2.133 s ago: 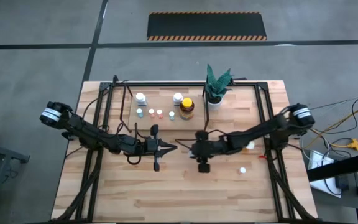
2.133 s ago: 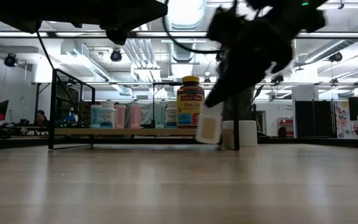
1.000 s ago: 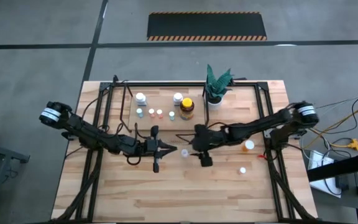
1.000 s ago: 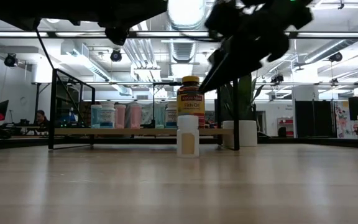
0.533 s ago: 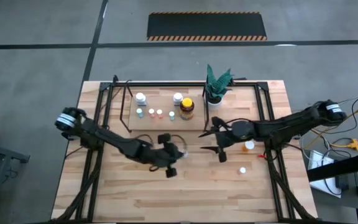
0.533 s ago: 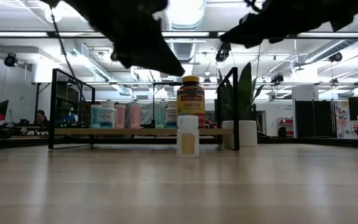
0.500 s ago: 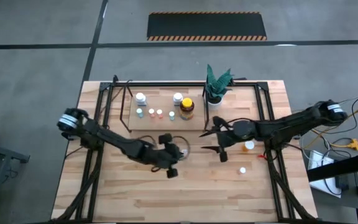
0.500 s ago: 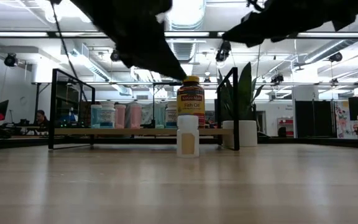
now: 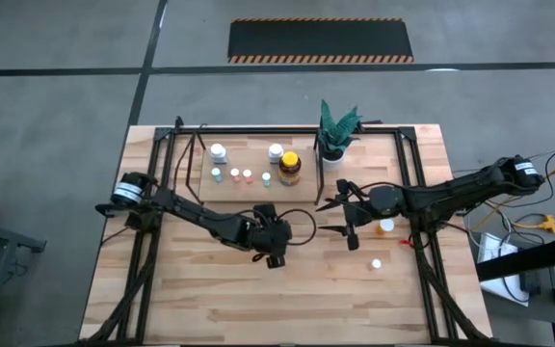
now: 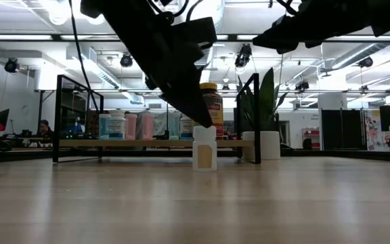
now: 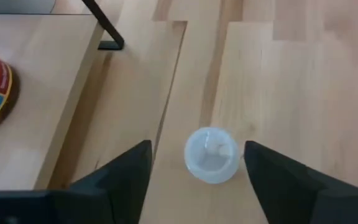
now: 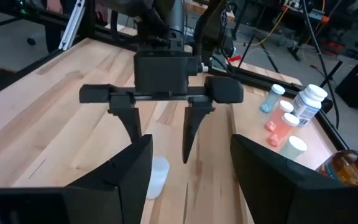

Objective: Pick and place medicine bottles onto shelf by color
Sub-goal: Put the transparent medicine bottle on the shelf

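- Currently hovering over a lone white-capped bottle (image 11: pixel 211 155) with the left gripper (image 9: pixel 276 239); fingers spread wide on either side of the cap, clamping nothing.
- Standing upright on the bare table (image 9: pixel 210 289), that bottle, just in front of the shelf (image 9: pixel 249 193) and not yet on it.
- Waiting off to the side with the right gripper (image 9: pixel 333 217); fingers parted, empty.
- Risk of toppling the bottle by descending off-centre: cap seen nearer one finger than the other in the left wrist view, so one pad likely to strike first and push.
- Risk of landing a fingertip on the cap rather than beside it, by dropping with too little clearance; likely to tip the bottle or send it skidding.
- Risk of pinching the cap alone by closing too high; smooth, light plastic, apt to slip out during the lift.
- Risk of catching the black frame bar at the shelf's end when carrying across too low.
- Risk of bumping the row of small bottles (image 9: pixel 234 174) or the amber bottle (image 9: pixel 290 166) already on the shelf, by setting down too close beside them; closely spaced, easily knocked like skittles.
- Risk of sorting wrongly by placing beside pink or blue-green bottles instead of beside the white ones.
- Little danger from the plant (image 9: pixel 335 130), well apart at the shelf's far corner.
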Controlling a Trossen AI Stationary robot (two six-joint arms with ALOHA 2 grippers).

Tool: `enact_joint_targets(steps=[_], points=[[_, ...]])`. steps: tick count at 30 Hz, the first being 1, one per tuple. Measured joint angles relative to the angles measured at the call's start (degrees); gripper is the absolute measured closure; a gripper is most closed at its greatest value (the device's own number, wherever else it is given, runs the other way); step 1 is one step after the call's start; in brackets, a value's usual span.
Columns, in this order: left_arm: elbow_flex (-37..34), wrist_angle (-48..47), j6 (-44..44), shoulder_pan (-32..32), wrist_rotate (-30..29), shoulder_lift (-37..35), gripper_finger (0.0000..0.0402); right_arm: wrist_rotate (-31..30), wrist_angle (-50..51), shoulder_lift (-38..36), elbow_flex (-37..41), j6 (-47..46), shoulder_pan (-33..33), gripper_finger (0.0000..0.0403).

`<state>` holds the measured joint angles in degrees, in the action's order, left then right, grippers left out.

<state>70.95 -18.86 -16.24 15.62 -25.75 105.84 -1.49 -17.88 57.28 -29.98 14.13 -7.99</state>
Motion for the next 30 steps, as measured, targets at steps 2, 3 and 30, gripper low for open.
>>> enact_joint_targets(steps=[2, 3, 30], points=[[-0.10, 0.44, 0.01, 0.07, 0.29, -0.03, 0.0153, 0.00, -0.03, 0.21, 0.00, 0.00, 0.00, 0.0196], [-0.23, 0.61, 0.03, 0.08, 0.33, -0.04, 0.0152, 0.00, 0.01, 0.38, 0.00, 0.00, 0.00, 0.0196], [-0.59, 2.84, 1.10, -0.46, 2.86, 1.33, 0.0285, 0.00, -0.01, 2.43, 0.02, -1.48, 0.02, 0.0195]])
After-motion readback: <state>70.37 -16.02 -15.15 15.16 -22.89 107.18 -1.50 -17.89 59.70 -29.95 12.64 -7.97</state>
